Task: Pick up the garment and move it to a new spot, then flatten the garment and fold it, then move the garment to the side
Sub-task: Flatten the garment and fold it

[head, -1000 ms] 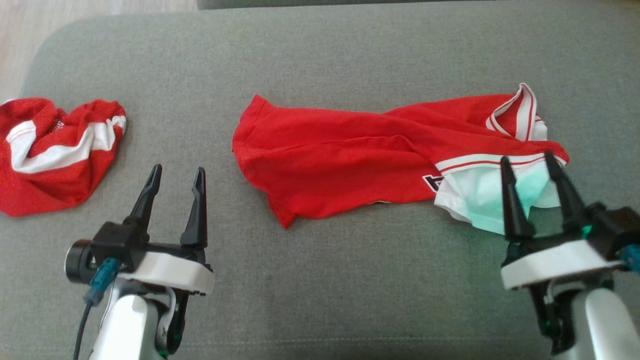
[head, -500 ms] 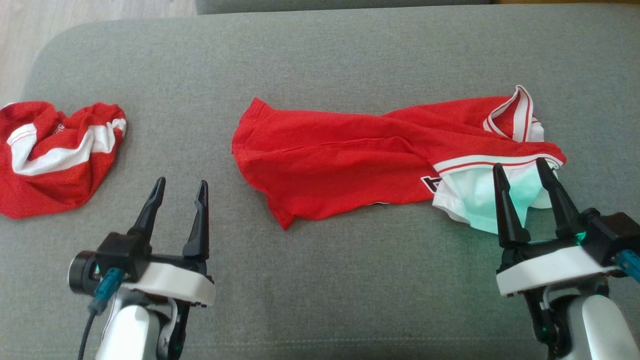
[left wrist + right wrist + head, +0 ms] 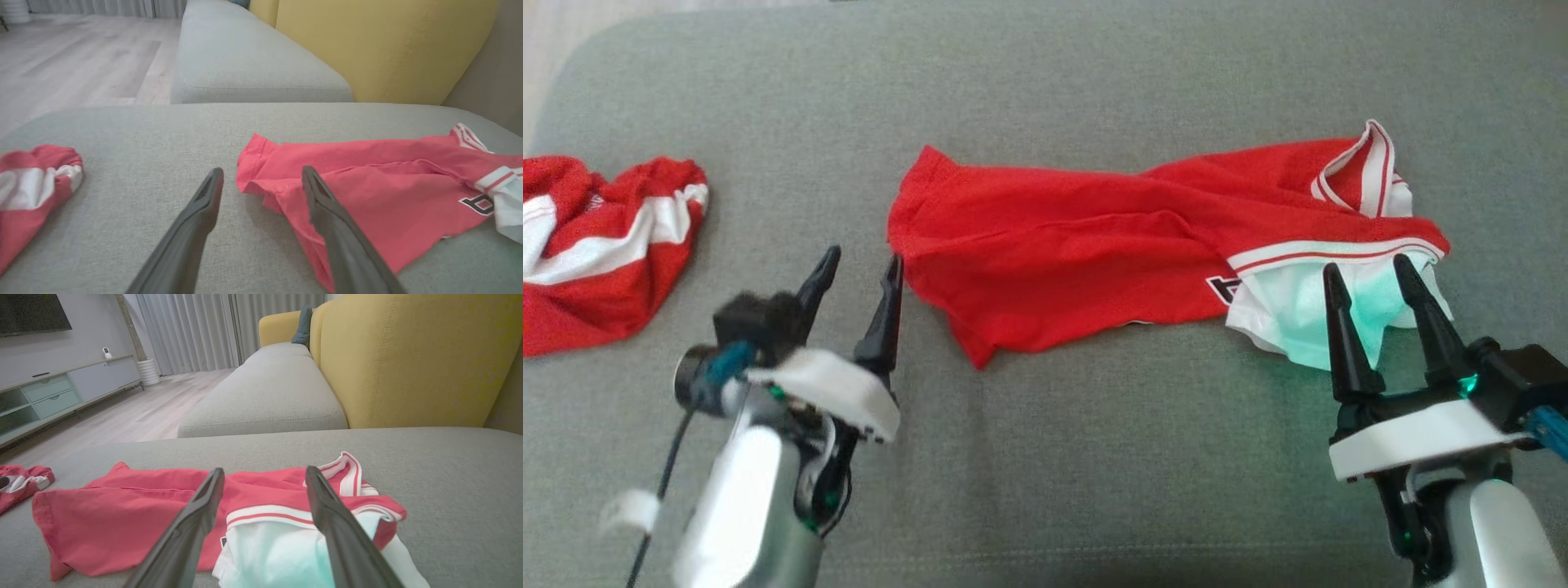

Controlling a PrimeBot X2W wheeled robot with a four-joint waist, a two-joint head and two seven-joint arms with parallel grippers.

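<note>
The red garment (image 3: 1078, 253) lies stretched across the grey cushion (image 3: 1045, 474), from about its middle towards its right edge, twisted along its length. Its striped collar and a pale, white-lined part are bunched at the right end. A second, crumpled red-and-white garment (image 3: 605, 245) sits well apart at the cushion's left edge and appears to have no part in this step.

Both end effectors stand with fingers apart and hold nothing. The left end effector (image 3: 864, 255) hovers just beside the garment's left hem, its inner finger almost at the cloth. It looks blurred in the head view. The right end effector (image 3: 1365, 264) sits over the white part, on the side nearer the cushion's front edge.

The step in hand looks like taking the garment by its two ends. To do it well, each end effector should probably come low enough to straddle a fold of cloth, not skim the top. On the left, a hemmed corner would likely hold better than the loose middle of the edge. On the right, the risk is pinching only the thin white layer and leaving the red layer behind, so the bite should take in the striped band as well. Closing on both ends before lifting, and lifting evenly, should keep the twist from tightening.
</note>
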